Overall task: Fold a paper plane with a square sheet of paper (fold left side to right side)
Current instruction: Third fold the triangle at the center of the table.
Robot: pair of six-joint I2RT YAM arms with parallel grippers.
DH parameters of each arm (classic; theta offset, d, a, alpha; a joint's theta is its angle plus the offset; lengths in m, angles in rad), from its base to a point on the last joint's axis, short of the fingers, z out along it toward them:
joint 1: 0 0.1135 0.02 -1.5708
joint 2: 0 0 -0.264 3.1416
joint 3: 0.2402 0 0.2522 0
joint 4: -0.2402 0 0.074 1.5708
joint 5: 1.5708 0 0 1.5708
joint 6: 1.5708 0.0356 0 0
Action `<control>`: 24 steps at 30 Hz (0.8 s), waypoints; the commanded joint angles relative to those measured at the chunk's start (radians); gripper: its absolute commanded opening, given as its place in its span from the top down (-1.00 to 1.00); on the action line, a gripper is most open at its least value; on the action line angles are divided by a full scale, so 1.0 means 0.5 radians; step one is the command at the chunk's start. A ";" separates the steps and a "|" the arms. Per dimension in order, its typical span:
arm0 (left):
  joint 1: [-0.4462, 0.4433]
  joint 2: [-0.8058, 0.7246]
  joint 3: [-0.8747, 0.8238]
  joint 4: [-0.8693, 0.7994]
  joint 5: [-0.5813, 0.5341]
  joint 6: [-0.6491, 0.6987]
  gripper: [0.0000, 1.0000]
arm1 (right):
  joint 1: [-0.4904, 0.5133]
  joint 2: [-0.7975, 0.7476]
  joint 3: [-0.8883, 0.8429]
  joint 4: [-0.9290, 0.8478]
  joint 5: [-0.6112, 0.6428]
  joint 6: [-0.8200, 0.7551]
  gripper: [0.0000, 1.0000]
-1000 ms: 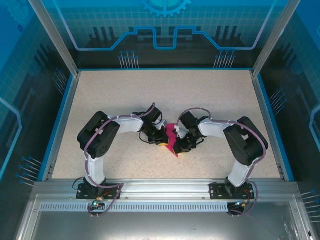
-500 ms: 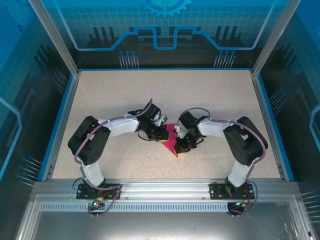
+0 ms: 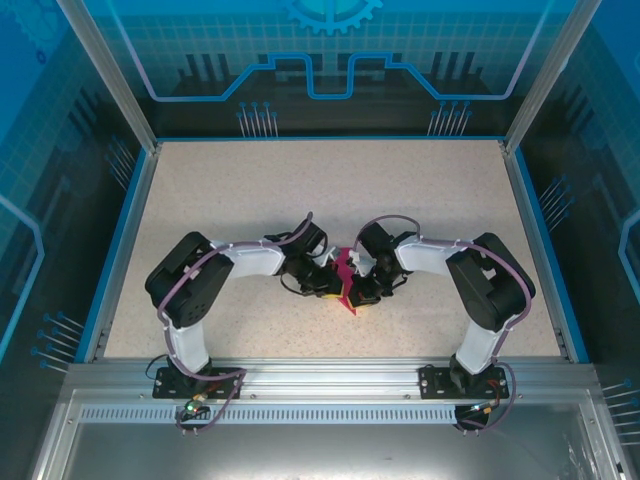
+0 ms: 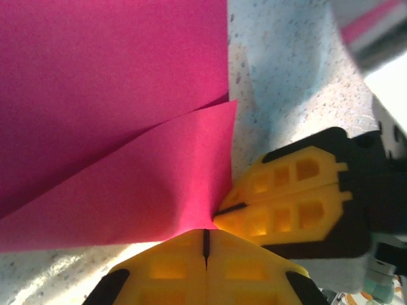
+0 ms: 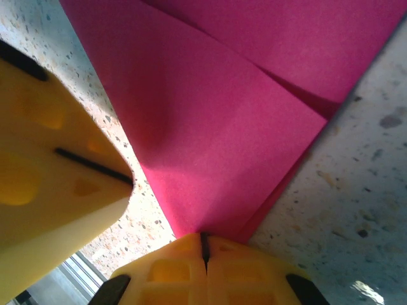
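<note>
Left tool (image 4: pixel 205 236) and right tool (image 5: pixel 203 240) crowd tip to tip, only the right one clamping the folded pink paper (image 4: pixel 114 95) over the speckled worktop (image 3: pixel 250 190).

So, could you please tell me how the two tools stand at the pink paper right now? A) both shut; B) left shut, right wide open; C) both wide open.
A: in the wrist views the left tool and the right tool are each pressed shut, with their tips at a corner of the pink paper.
</note>
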 commanded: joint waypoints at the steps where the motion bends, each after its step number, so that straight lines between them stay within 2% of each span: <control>1: -0.009 0.070 0.018 0.028 0.031 -0.012 0.92 | 0.028 0.106 -0.029 -0.080 0.252 0.011 0.98; 13: 0.011 0.117 0.006 -0.072 -0.278 0.125 0.95 | 0.028 0.107 -0.031 -0.124 0.321 -0.004 0.98; 24: 0.211 0.041 0.003 -0.248 -0.441 0.324 0.94 | 0.025 0.108 -0.035 -0.133 0.337 -0.007 0.98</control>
